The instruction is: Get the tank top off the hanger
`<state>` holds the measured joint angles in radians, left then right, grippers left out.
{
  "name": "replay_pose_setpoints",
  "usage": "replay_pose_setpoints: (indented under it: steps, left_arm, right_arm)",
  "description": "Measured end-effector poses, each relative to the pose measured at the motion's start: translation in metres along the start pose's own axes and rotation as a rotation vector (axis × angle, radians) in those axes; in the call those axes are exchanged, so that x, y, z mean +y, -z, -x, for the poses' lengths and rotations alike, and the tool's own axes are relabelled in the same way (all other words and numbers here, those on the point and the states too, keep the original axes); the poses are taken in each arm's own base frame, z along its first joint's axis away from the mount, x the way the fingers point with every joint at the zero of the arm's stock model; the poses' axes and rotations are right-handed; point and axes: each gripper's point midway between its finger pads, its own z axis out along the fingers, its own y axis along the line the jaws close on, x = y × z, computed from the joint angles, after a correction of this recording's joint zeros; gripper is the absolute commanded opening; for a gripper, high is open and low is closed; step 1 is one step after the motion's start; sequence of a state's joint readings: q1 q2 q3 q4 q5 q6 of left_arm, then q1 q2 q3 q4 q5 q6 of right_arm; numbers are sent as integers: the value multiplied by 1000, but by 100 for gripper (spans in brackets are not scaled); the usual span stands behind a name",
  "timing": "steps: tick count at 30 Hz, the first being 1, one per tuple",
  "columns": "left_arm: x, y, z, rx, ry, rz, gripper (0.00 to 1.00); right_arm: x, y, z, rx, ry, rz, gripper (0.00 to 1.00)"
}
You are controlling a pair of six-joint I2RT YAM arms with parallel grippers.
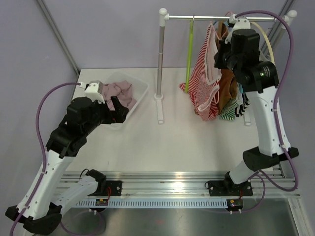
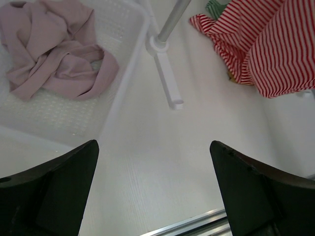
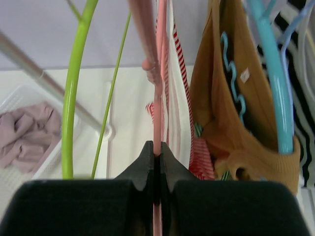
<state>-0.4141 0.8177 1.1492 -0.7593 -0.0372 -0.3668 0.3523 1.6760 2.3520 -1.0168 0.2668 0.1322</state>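
The red-and-white striped tank top [image 1: 204, 81] with pink trim hangs from the rail [image 1: 216, 18] at the back right. In the right wrist view it drapes over a pink hanger [image 3: 142, 29]. My right gripper [image 3: 157, 147] is raised beside the garment [image 3: 179, 73] and shut on the thin pink bar of its hanger, which runs straight down between the jaws. The top external view shows this gripper [image 1: 221, 51] just under the rail. My left gripper [image 2: 153, 143] hovers open over bare table beside the bin, holding nothing. Its lower hem [image 2: 266, 49] shows in the left wrist view.
A bare green hanger [image 1: 189, 49] hangs left of the tank top. A brown garment [image 1: 227, 83] on a teal hanger [image 3: 268, 73] and a black-striped one [image 1: 243, 105] hang to its right. The rack post [image 1: 160, 54] stands mid-table. A clear bin [image 1: 140, 86] holds a mauve garment [image 1: 120, 93].
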Motion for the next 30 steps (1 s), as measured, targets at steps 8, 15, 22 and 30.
replay_pose_setpoints:
  steps: [8,15,22,30]
  left_arm:
    - [-98,21,67,-132,-23,-269,99]
    - [-198,22,97,-205,-118,-463,99]
    - [-273,-9,88,-212,-274,-573,93]
    - [-314,-7,57,-228,-440,-638,74]
  right_arm:
    - [-2,78,-42,51,-17,142,0]
    - [0,157,-80,75,-28,307,0]
    - [10,240,-105,31,-25,528,0]
    - [21,269,-113,23,-25,652,0]
